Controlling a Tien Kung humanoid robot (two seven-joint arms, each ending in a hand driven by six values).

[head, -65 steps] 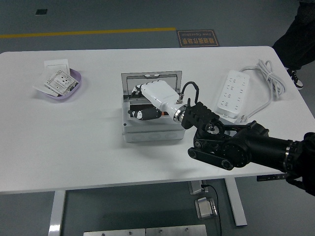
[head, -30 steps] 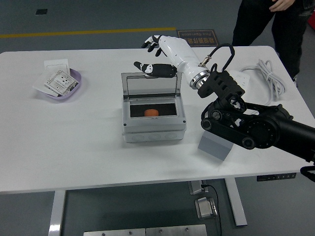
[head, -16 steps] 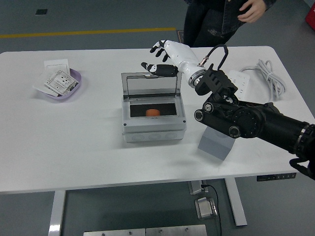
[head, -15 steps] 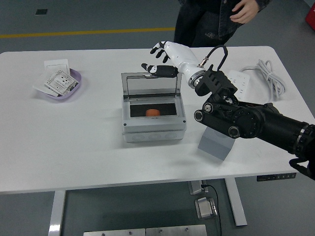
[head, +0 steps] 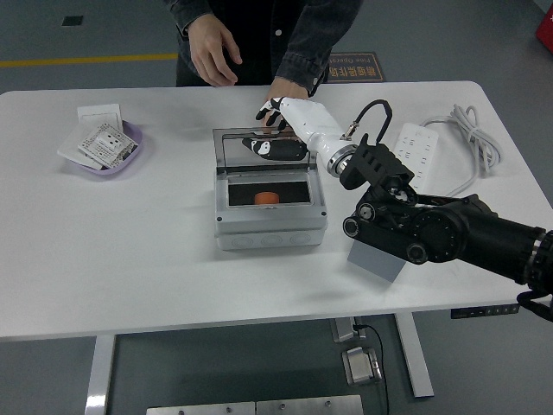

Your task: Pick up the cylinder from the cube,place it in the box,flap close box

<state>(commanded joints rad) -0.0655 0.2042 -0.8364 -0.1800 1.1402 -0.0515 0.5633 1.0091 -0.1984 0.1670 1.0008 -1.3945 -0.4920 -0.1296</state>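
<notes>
1. A grey cube (head: 377, 258) sits nearest the table's (head: 130, 259) near edge, right of centre, partly hidden behind the black right arm (head: 441, 233) that comes in from the right.
2. Left of the cube stands the box (head: 270, 226), its lid (head: 264, 151) raised upright along the far side.
3. The orange cylinder (head: 267, 198) lies inside the box, on its dark floor.
4. The right hand (head: 285, 130) is at the lid's top edge, fingers loosely spread, grasping nothing; its thumb (head: 272, 148) lies across the lid's front.
5. A purple dish (head: 128, 151) of cards sits at far left; a power strip (head: 410, 160) and cable at far right.
6. A person (head: 259, 35) stands at the far side, one hand (head: 213, 52) raised, the other (head: 285, 89) just behind the robot's fingers.
</notes>
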